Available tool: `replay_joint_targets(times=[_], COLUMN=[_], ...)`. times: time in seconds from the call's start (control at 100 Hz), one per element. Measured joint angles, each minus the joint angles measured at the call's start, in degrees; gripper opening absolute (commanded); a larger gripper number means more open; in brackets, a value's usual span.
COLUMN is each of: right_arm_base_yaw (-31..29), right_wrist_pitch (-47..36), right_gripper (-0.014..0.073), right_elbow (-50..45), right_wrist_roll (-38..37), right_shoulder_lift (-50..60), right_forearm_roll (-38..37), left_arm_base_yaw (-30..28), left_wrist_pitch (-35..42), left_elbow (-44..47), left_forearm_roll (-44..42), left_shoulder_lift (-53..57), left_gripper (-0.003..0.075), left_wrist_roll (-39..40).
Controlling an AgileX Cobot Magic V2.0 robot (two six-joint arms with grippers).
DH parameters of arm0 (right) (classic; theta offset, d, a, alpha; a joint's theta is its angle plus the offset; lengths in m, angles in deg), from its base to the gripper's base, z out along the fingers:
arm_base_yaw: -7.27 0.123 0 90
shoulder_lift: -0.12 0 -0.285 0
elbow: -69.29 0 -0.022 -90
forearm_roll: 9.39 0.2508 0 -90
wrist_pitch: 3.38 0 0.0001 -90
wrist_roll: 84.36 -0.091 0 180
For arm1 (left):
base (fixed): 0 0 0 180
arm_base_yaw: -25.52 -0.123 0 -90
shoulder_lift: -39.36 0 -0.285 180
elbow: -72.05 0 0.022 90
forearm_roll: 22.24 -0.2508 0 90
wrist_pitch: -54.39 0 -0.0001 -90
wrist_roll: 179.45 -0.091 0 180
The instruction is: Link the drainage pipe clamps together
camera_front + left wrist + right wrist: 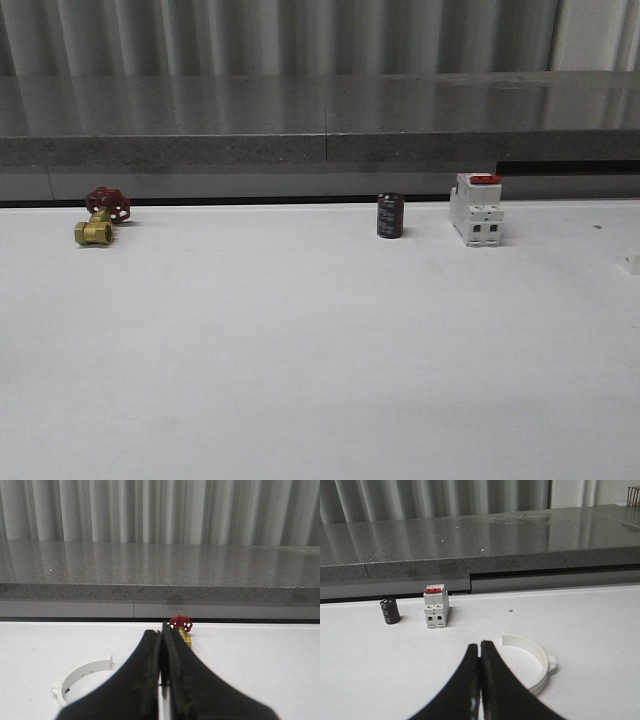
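Observation:
The drainage pipe clamps lie apart on the white table as two white half-rings. One half-ring (82, 670) lies flat beside and just short of my left gripper (159, 628), which is shut with nothing between its black fingers. The other half-ring (533, 649), with a small square tab on its outer side, lies beside my right gripper (479, 644). That gripper is also shut and empty, and its fingers hide part of the arc. Neither gripper touches a half-ring.
At the table's far edge stand a brass valve with a red handwheel (100, 215) (181, 625), a black cylinder (390, 216) (390, 611) and a white breaker with a red top (476, 208) (435, 606). A small white piece (629, 263) pokes in at the right edge. A grey ledge (320, 120) runs behind.

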Motion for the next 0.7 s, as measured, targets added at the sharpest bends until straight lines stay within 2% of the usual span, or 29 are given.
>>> replay_joint_targets(times=[0.4,0.54,0.7], right_arm_base_yaw=[0.0,0.0,0.0], right_wrist_pitch=[0.0,0.0,0.0], right_gripper=[-0.0066,-0.0066,-0.0066], right_elbow=[0.0,0.0,0.0], right_wrist_roll=[0.0,0.0,0.0], right_shoulder_lift=[0.0,0.0,0.0], right_forearm_roll=[0.0,0.0,0.0], left_arm_base_yaw=[0.0,0.0,0.0], left_wrist_pitch=[0.4,-4.3,-12.0], left_elbow=[0.0,-2.4,-13.3], left_forearm_roll=[0.0,0.0,0.5], left_shoulder_lift=[0.0,0.0,-5.4], left_gripper=[-0.002,-0.002,-0.002], left_wrist_roll=[0.0,0.0,0.0])
